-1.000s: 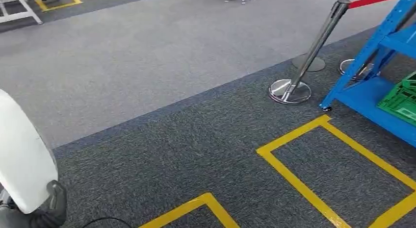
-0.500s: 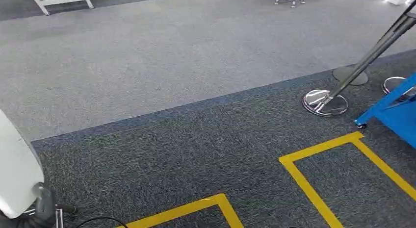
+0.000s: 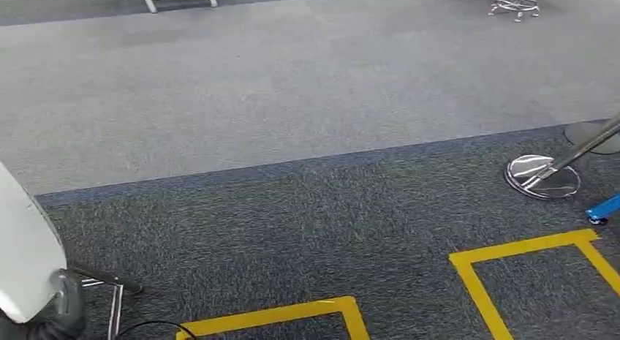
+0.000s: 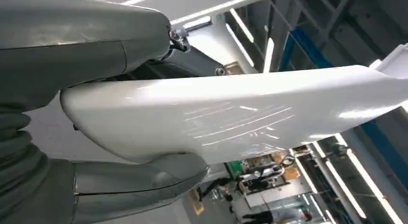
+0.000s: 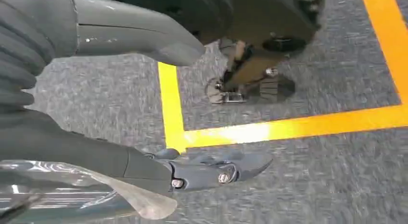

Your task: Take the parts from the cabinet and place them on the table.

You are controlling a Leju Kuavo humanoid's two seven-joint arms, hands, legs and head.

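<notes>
We carry the white part [image 4: 231, 113], gripped in our left hand [image 4: 96, 137], at the frame's lower left; next, find the table; right hand [image 5: 144, 113] fingers' state unclear.

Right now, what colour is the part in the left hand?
White and glossy; the part shows best in the left wrist view.
</notes>
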